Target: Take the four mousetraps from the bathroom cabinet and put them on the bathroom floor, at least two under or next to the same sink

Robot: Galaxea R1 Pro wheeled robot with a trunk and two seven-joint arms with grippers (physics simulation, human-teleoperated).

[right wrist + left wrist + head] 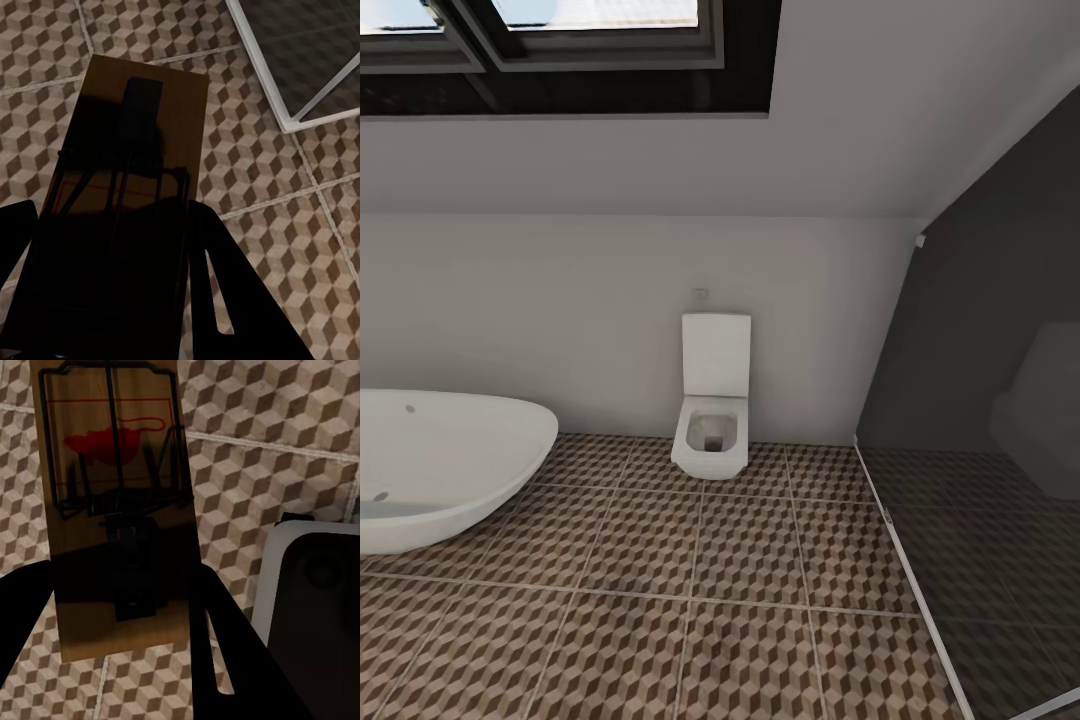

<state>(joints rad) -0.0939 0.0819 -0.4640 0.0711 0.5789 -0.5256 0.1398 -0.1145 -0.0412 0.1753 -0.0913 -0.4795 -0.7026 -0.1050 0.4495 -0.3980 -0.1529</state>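
Left gripper [112,622] was clamped on a mousetrap [112,472] above the tiled floor [247,472]; right gripper [105,285] likewise clamped a second mousetrap [135,150].

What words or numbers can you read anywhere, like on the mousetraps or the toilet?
No words or numbers can be read.
Mousetrap in the left tool: a red blob and red outline, no letters.
Mousetrap in the right tool: thin red lines, too dark to tell.
Toilet: plain white.
Small plate on the wall above it: too small to read.
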